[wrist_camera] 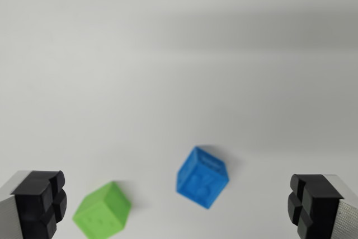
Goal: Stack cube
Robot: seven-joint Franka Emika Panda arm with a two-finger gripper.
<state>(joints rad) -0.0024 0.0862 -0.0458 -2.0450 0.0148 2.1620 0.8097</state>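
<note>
Blue cube (202, 177) sits lower centre of the frame, a bit right of the middle, resting on the table (179, 60) and turned so one corner points down toward the bottom edge; top face and two side faces show, w/ faint raised marks on them, too soft to read. Green cube (102, 211) is lower left, near the bottom edge, also turned at an angle, w/ small dots or dimples on the face toward the camera; exact pattern can't be made out. The 2 cubes are apart, not touching, a strip of bare table between them; green sits lower in the frame than blue and to its left. Each throws a soft shadow up and to the right onto the surface. Gripper (179, 208) is spread wide, nothing between the fingers: left fingertip (40, 200) shows in the bottom left corner, black ridged pad on a grey metal body, and the right one in the bottom right corner, same build. Both cubes lie in the span between the 2 fingertips in the frame, green close beside the left pad, blue nearer the middle, well clear of the right pad. No contact w/ either cube. Table is plain white-grey and fills the rest of the frame; a broad darker band of shadow runs across the upper part, approx. a quarter of the way down, fading toward the left.
</note>
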